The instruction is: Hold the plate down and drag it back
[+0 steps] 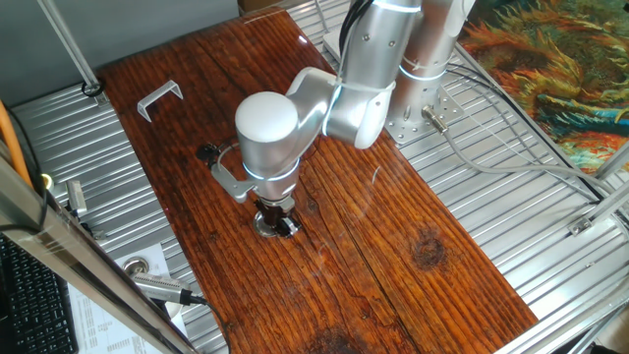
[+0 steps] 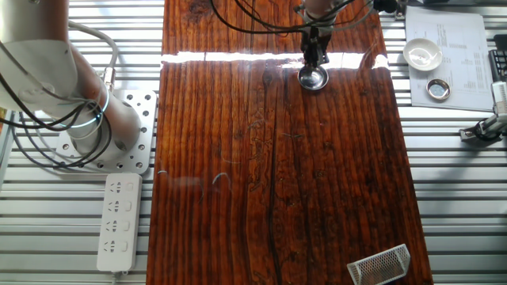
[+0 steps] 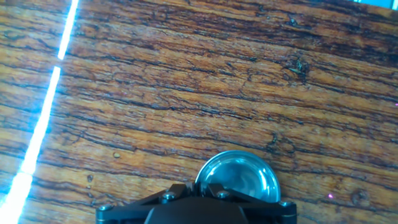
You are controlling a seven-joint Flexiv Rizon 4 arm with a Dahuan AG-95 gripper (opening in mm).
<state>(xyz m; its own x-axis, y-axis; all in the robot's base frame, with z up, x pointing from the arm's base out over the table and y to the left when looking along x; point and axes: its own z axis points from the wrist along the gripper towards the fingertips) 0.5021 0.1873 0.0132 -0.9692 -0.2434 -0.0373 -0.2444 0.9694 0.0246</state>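
The gripper (image 2: 314, 63) stands vertical over the wooden tabletop (image 2: 277, 174), its tip set down on the plate (image 2: 313, 78). This posture suits pressing from above rather than grasping. In the hand view the plate (image 3: 237, 176) sits directly beneath the black finger mount, its shiny rim showing just ahead of it. The fingers are nearly closed. The plate lies near the middle of the board's length, well apart from the bent bracket (image 1: 159, 98).
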